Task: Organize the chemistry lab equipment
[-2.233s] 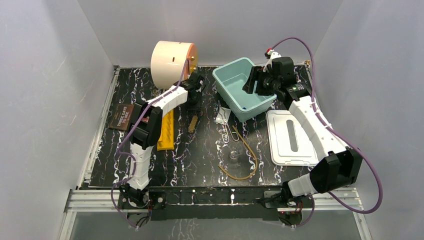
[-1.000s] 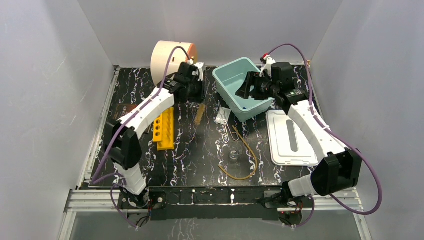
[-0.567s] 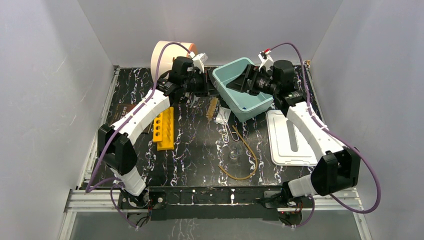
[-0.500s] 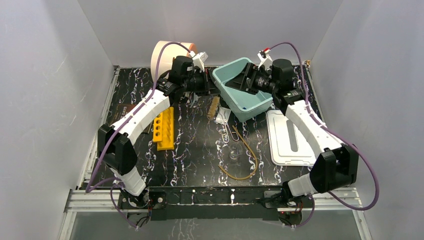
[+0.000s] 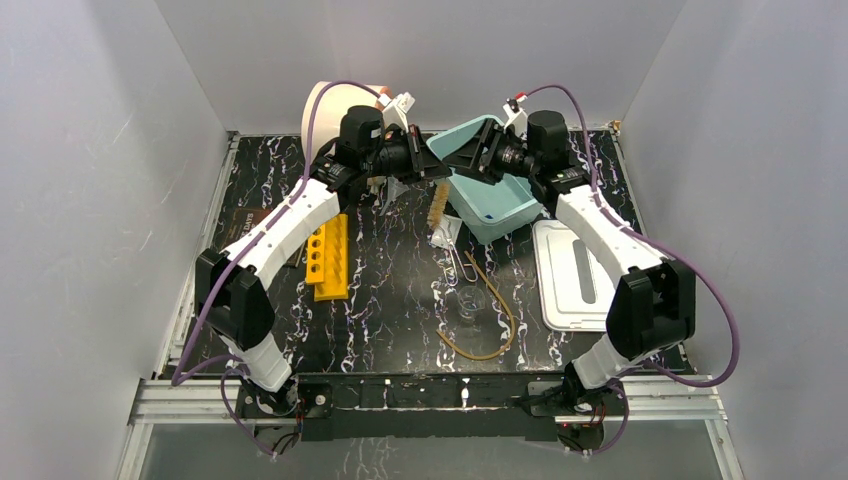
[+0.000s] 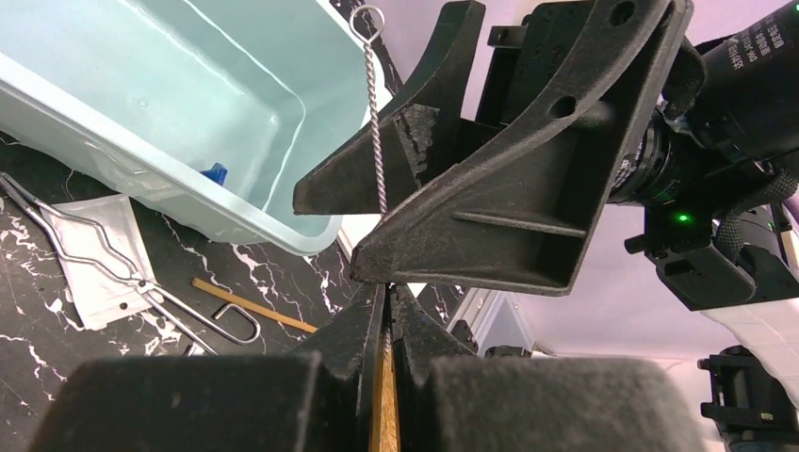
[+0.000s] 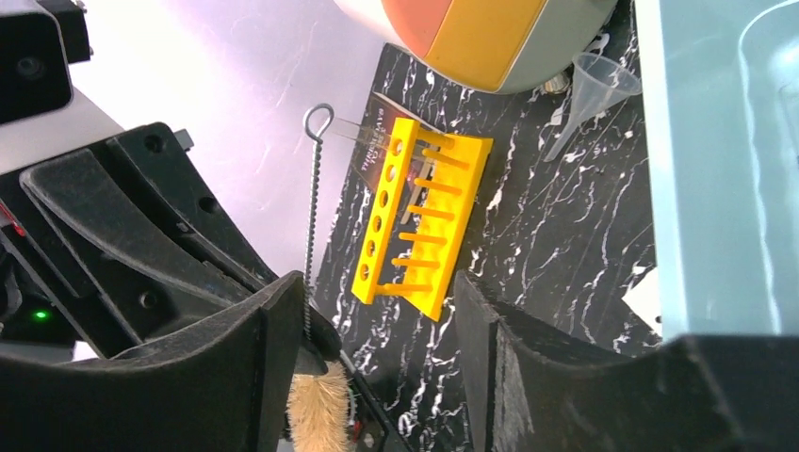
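Observation:
My left gripper (image 5: pixel 430 170) is shut on a tube brush, a twisted wire handle (image 6: pixel 377 122) with tan bristles (image 5: pixel 437 206) hanging below. It holds the brush in the air beside the teal bin (image 5: pixel 505 212). In the left wrist view the gripper (image 6: pixel 388 294) pinches the wire handle. My right gripper (image 5: pixel 463 160) is open and faces the left one, and the wire (image 7: pixel 310 217) stands between its jaws (image 7: pixel 377 306), close against one finger (image 7: pixel 269 348). The yellow tube rack (image 5: pixel 330 257) lies at the left. The tan rubber loop (image 5: pixel 497 322) and the small glass dish (image 5: pixel 468 306) lie at centre front. A clear funnel (image 7: pixel 584 89) sits near the drum.
The cream drum (image 5: pixel 330 108) stands at the back left. A white lid (image 5: pixel 560 285) lies at the right. Wire tongs (image 5: pixel 455 265) and a white packet (image 5: pixel 447 232) lie in front of the bin. A brown book (image 5: pixel 243 232) lies at the left. A blue-tipped item (image 6: pixel 215 172) lies in the bin.
My left arm lifted the brush off the table and carried it right, up to the bin. My right gripper swung left until it met the brush.

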Motion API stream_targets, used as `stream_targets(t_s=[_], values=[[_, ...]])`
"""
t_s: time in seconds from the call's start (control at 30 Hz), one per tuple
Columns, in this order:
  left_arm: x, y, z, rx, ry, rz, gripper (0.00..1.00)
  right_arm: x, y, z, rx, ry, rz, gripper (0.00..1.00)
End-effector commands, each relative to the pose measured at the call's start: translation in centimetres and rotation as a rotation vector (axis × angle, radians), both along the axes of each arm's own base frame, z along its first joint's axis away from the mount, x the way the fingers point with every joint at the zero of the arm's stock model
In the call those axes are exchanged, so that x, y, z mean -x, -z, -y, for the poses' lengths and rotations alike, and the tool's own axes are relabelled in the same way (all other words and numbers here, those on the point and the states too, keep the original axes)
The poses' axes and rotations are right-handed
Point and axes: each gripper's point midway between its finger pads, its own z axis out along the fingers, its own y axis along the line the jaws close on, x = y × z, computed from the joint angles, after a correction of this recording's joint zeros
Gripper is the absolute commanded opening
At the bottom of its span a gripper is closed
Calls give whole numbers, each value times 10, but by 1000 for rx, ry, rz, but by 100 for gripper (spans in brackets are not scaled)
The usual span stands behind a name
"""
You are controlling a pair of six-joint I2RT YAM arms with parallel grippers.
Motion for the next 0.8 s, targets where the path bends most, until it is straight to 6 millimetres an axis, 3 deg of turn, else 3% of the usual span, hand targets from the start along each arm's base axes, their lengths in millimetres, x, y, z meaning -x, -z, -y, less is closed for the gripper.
stream_targets(t_s=[0.0,0.23,0.37,0.43,0.47,0.5,0.6,0.67,0.77], values=[[11,-18,-1,37,31,32,0,-9,-37,-6,-62,15,80,62],[9,-20,-1,34,22,36,0,-5,-34,-13,-79,-21,67,39],[9,-23,-2,23,23,47,0,-5,-36,-15,-70,-45,65,18],[8,-22,-4,16,19,48,10,-5,-40,-16,-66,-59,80,8],[7,-22,-5,11,17,48,18,-5,-42,-16,-59,-62,93,4],[6,-21,-7,2,5,47,32,-6,-44,-16,-49,-63,104,0],[2,-20,-19,-34,-29,58,55,-10,-48,-10,17,-50,148,0],[-4,-21,-40,-81,-82,78,71,-23,-56,7,146,-15,235,0],[-4,-25,-62,-137,-122,118,81,-43,-68,36,325,84,340,0]])
